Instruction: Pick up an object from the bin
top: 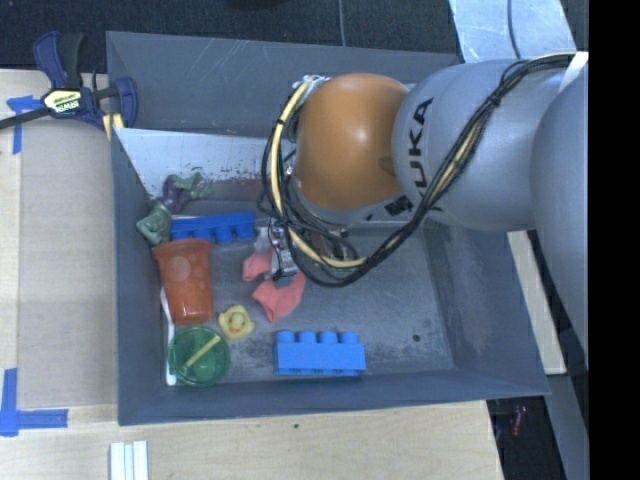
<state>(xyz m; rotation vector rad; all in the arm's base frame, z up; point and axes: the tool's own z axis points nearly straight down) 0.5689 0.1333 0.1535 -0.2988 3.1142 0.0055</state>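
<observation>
End effector (pixel 279 251) hangs over a red crumpled piece (pixel 280 296) mid-bin (pixel 425 303).

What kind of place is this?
Probably a robotics lab's grasping test station: a KUKA arm reaches into a grey metal bin holding toys, such as a blue building block and an orange cup.

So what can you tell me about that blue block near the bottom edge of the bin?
The blue block is a toy building brick, plastic by its look, long and rectangular, with four round studs in a row along its upper edge. It lies on the grey bin floor close to the near wall, long side running along that wall. Nothing touches it: the red floppy piece above it and the small yellow piece to its left both lie apart.
</observation>
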